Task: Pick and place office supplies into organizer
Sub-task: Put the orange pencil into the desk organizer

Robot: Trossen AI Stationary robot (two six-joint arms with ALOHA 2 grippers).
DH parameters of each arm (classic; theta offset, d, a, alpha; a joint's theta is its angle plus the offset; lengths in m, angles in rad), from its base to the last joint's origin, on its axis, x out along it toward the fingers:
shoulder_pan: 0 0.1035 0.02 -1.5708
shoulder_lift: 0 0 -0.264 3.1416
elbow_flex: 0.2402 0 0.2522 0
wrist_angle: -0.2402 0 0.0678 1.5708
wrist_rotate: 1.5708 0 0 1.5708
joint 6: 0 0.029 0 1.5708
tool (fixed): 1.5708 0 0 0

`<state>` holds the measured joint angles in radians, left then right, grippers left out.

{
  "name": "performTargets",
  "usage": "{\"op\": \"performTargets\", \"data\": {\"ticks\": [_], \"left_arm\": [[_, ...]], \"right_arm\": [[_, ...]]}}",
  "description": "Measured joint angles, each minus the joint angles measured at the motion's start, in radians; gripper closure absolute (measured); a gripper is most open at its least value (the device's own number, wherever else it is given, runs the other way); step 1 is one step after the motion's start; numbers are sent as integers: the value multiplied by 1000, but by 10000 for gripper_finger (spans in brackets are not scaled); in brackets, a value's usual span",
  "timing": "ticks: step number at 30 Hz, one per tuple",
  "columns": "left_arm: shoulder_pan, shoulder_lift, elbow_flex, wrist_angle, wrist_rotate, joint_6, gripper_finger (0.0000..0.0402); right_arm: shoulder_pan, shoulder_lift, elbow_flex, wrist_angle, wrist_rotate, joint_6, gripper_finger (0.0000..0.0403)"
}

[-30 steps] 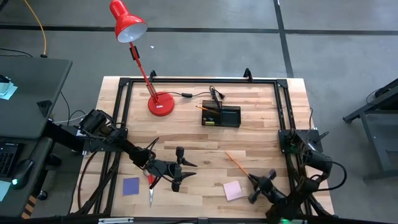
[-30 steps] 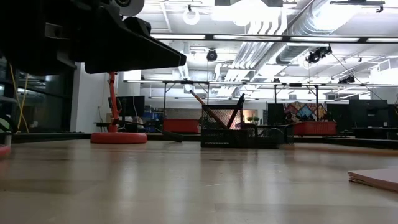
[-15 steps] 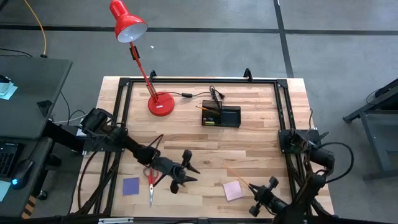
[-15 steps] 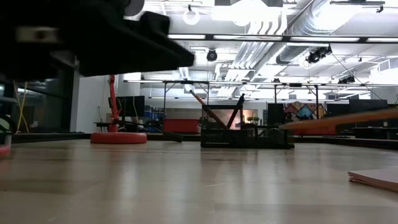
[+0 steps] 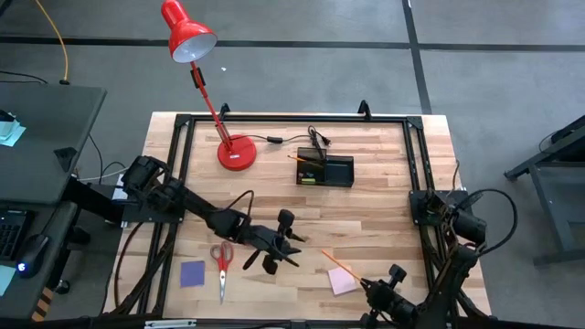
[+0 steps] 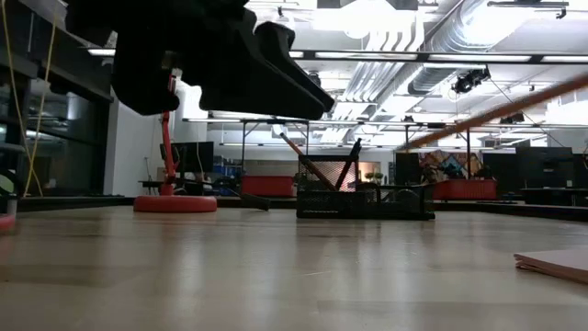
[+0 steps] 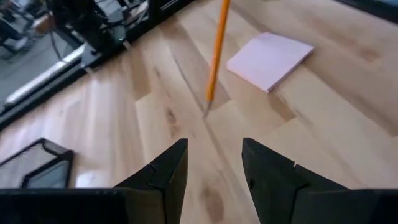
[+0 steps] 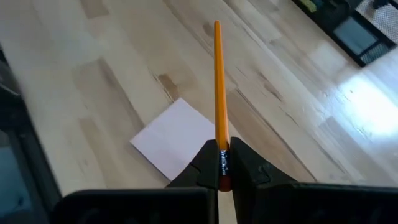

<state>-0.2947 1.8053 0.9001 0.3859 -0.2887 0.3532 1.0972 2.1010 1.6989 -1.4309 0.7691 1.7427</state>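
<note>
Pencil (image 8: 218, 93) pinched in right claw (image 8: 222, 163), lifted over pink sticky pad (image 5: 343, 281) near table (image 5: 384, 201) front | left claw (image 7: 211, 165) part open, empty, mid-table | no readable writing

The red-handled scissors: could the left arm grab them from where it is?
Probably yes: the red-handled scissors lie uncovered on the wooden table, just beside the left gripper, which is open and holds nothing.

Overhead, table-level, 2 wrist cams.

Pale, smooth wooden table (image 5: 384, 196), matt paper sticky pad (image 8: 177, 138), black mesh organizer (image 5: 325, 171).
</note>
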Motion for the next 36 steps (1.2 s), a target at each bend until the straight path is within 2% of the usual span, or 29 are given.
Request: {"op": "performTargets", "data": {"ticks": [3, 8, 21, 32, 36], "left_arm": [[-1, 0, 0, -1, -40, 6, 259], [0, 0, 0, 16, -39, 24, 259], [0, 0, 0, 13, 18, 28, 259], [0, 0, 0, 6, 33, 27, 259], [0, 0, 0, -14, 44, 27, 259]], "right_arm": [[-14, 0, 24, 1, -2, -43, 403], [-44, 0, 36, 5, -3, -89, 403], [-134, 0, 36, 74, -17, -280, 403], [-180, 0, 36, 134, 22, -417, 403], [-185, 0, 36, 178, 67, -469, 403]]}}
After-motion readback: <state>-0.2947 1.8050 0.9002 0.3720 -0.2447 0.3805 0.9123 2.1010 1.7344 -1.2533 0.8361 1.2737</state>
